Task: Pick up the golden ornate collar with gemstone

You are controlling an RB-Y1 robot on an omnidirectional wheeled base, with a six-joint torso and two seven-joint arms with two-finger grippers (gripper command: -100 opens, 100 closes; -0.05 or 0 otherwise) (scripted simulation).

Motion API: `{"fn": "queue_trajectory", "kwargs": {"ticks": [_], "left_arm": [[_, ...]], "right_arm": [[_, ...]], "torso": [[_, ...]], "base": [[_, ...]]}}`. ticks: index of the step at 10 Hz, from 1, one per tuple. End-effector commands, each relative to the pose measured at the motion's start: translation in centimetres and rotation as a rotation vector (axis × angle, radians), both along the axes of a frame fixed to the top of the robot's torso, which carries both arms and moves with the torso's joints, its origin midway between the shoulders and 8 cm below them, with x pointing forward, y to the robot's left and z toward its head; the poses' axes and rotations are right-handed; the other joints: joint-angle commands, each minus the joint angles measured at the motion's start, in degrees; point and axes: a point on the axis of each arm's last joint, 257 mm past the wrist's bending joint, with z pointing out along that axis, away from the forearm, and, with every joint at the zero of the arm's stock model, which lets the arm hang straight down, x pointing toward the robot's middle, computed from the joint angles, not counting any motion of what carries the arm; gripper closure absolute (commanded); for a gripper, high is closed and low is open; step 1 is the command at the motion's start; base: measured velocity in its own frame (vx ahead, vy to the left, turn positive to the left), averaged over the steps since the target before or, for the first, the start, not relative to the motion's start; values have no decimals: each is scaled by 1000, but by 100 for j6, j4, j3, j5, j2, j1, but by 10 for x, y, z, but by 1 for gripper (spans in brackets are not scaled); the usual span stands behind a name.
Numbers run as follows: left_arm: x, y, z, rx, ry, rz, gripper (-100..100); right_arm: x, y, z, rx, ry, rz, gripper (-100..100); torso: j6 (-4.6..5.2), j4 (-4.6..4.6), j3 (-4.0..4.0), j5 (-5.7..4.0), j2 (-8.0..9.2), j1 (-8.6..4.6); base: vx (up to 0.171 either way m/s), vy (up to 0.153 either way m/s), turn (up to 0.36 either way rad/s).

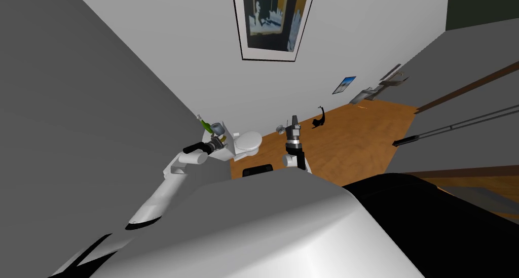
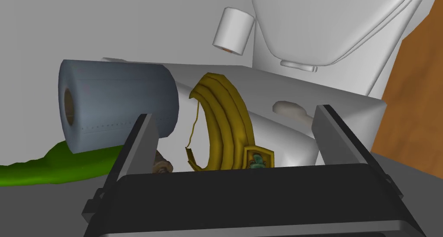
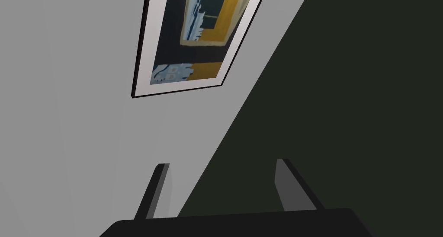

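Note:
The golden ornate collar point(image 2: 225, 117) lies on the white toilet tank lid point(image 2: 285, 85), a greenish gemstone point(image 2: 258, 160) set in its clasp nearest the gripper body. My left gripper point(image 2: 235, 135) is open, its fingers point(image 2: 138, 145) standing on either side of the collar without touching it. In the head view the left gripper point(image 1: 219, 141) hovers over the tank beside the toilet point(image 1: 249, 140). The right gripper point(image 1: 293, 122) is raised in front of me and open point(image 3: 223, 182), with nothing between its fingers.
A grey paper roll point(image 2: 117, 100) lies close beside the collar, with a green bottle point(image 2: 52, 167) behind it and a small brown object point(image 2: 162, 166) by the left finger. A white roll point(image 2: 232, 30) hangs on the wall. A grey wall point(image 1: 76, 112) runs along my left; wooden floor point(image 1: 355, 138) lies to the right.

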Motion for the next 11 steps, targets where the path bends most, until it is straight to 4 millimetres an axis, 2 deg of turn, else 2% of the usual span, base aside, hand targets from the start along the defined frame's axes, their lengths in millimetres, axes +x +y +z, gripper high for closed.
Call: {"fn": "queue_trajectory", "kwargs": {"ticks": [1, 5, 8, 9, 10, 11], "left_arm": [[-3, 7, -10, -11, 65, 17, -100], [-10, 19, -27, -24, 185, 53, -100], [-11, 23, -30, -25, 211, 63, -100], [-12, 23, -31, -26, 215, 65, 0], [-11, 25, -32, -22, 217, 54, -100], [-10, 27, -34, -33, 221, 56, -100]], "right_arm": [[0, 0, 0, 0, 0, 0, 0], [0, 0, 0, 0, 0, 0, 0], [0, 0, 0, 0, 0, 0, 0], [0, 0, 0, 0, 0, 0, 0], [0, 0, 0, 0, 0, 0, 0], [0, 0, 0, 0, 0, 0, 0]], "torso": [[0, 0, 0, 0, 0, 0], [-1, -1, -1, 1, -2, 3], [-1, 1, 3, 0, 5, -3], [-1, 1, 5, -1, 9, -8], [-1, 2, 7, -2, 12, -12], [-3, 2, 5, -3, 8, -19]], "base": [[32, 40, -7], [36, 40, -6], [17, 21, -4], [0, 0, 0], [22, -20, 90], [54, -58, 129]]}}
